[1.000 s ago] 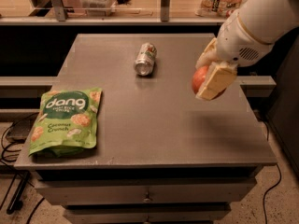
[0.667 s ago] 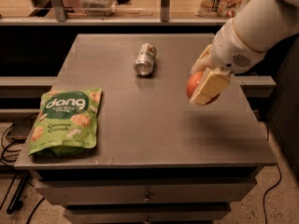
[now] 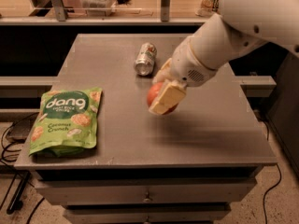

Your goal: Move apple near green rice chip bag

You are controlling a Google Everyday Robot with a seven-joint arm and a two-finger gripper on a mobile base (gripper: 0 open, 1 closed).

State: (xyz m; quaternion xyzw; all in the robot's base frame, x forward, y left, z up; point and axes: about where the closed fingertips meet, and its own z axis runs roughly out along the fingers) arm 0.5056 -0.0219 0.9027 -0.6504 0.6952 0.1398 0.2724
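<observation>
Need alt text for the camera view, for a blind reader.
The robot's tool, over the middle of the grey table, grips the apple above the surface. The green rice chip bag lies flat at the front left corner, and a silver can lies on its side at the back.

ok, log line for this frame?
gripper: shut on apple, over table middle | green rice chip bag: flat, front-left corner, apart from apple | can: on its side, rear | placement: not yet done
</observation>
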